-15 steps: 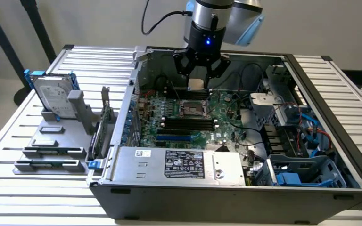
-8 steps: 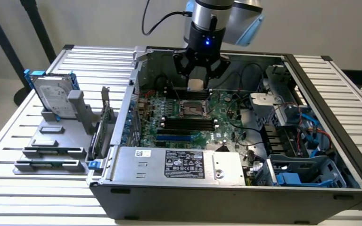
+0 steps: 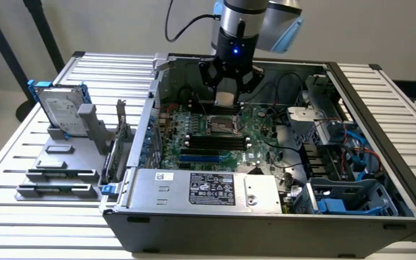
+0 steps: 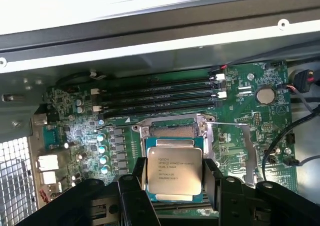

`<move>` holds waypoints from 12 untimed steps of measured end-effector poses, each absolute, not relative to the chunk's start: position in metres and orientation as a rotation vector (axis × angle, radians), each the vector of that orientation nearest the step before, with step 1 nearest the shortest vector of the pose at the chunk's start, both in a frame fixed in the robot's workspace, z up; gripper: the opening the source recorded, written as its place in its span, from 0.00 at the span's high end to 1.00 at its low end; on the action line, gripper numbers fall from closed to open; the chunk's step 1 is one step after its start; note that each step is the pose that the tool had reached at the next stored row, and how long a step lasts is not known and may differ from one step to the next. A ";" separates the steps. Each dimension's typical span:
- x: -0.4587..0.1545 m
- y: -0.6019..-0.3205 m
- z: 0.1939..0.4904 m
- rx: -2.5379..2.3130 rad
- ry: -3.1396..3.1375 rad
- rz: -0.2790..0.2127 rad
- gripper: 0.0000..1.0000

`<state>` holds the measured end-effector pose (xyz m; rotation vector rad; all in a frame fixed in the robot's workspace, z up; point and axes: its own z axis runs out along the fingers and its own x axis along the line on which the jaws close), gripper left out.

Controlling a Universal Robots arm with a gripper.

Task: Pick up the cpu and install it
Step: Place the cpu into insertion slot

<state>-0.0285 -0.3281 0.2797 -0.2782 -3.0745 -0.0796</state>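
One table (image 3: pixel 20 162): white and slatted, carrying everything else.
Computer case (image 3: pixel 266 222): lying open on the table, its inside facing up.
Arm (image 3: pixel 240 21): reaching straight down into the far part of the open case.
Circuit board (image 3: pixel 255 146): green, flat on the case floor, with a row of long dark memory slots (image 4: pixel 160 98).
Hard drive (image 3: pixel 60 111): silver in a blue frame, standing in a grey rack outside the case, at the exterior view's left.
Socket (image 4: pixel 172 131): square metal frame on the circuit board, beside the memory slots.
Fingers (image 4: pixel 211 183): black, clamped on two opposite edges of the cpu.
Cpu (image 4: pixel 174 171): silvery square with printed top facing up, held level between the fingers, over the socket and not seated in it.
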 end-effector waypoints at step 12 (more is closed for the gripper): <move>-0.029 -0.328 0.271 -0.613 -3.031 -0.088 0.45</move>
